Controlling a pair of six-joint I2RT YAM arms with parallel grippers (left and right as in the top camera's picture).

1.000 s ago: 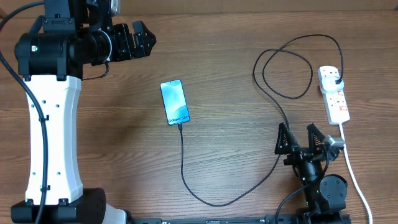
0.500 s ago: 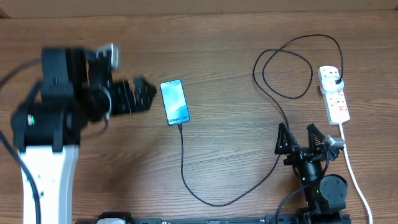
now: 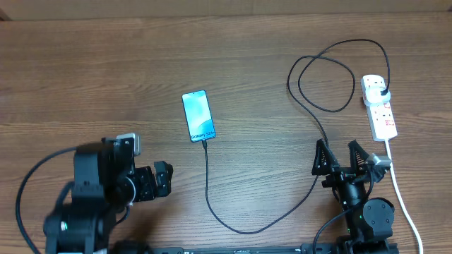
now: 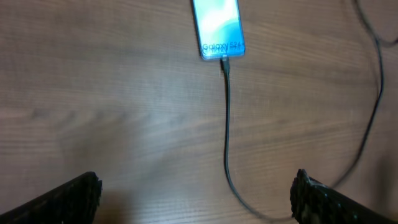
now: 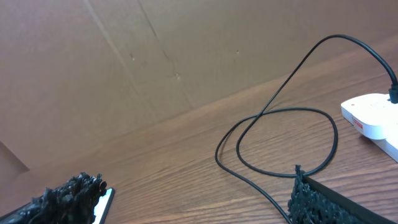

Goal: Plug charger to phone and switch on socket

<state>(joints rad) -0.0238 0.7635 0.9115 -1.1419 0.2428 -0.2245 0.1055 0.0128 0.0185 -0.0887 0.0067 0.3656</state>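
Already the charger joins phone and socket; left pincer and right pincer gape wide.

Overhead straight down; wrists low, oblique; all share charger

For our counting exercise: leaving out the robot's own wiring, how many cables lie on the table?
2. The black charger runs from phone to socket; the white cord trails to the near right edge.
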